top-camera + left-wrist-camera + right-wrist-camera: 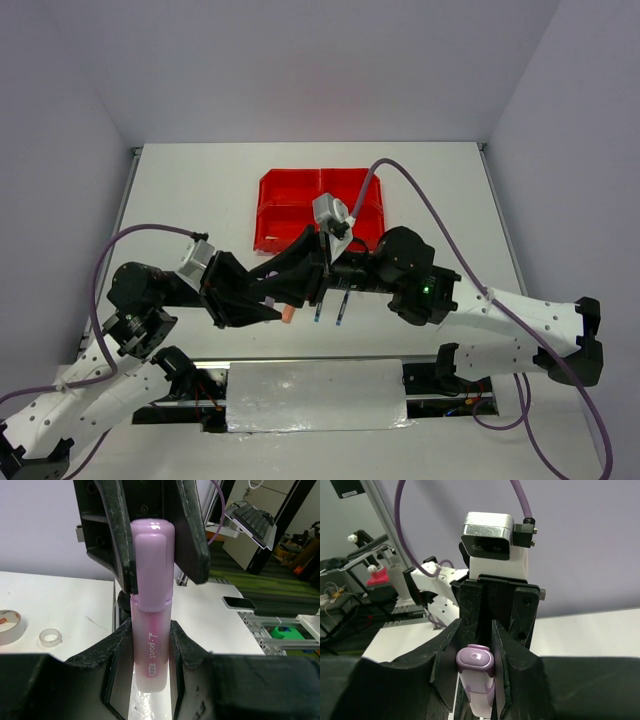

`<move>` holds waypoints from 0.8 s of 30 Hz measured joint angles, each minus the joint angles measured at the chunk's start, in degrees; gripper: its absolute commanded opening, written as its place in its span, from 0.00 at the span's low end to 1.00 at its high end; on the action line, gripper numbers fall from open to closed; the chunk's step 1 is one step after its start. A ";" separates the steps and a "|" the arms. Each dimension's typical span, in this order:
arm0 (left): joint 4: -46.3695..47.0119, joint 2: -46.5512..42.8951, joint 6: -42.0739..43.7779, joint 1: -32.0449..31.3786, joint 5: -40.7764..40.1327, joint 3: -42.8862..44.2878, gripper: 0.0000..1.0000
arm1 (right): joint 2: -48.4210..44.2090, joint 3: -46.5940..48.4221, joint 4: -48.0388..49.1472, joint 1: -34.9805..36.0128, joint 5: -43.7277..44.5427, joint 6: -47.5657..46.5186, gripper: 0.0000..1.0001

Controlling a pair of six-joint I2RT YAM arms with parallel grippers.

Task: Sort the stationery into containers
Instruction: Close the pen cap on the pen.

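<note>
Both pincers meet above the middle of the table, just below the red bins in the overhead view. Left pincer is closed partway on the barrel of the pink highlighter. Right pincer has its jaws pressed on either side of the cap.

Open white tabletop lies left and right of the bins, out to the raised side edges, with a strip clear above them before the back wall. Below the joined pincers two blue pens lie side by side, and an orange highlighter peeks out beneath the left arm. Two clear tape rolls sit at the left edge of the left wrist view.

Pale lilac walls close the table on three sides. The wrist views show shelving and metal frames beyond it.

In the left wrist view the highlighter's long axis runs straight up the frame, cap uppermost and printed barrel below. From overhead it is hidden between the pincers.
</note>
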 measured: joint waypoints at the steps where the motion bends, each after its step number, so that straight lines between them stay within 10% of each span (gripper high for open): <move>1: 0.00 0.02 -0.04 0.13 -0.04 0.00 0.00 | 0.00 -0.11 0.09 0.00 0.07 0.02 0.00; 24: -21.73 7.98 8.76 0.59 -0.04 15.58 0.00 | 1.07 -9.84 21.73 -5.73 0.02 10.75 0.00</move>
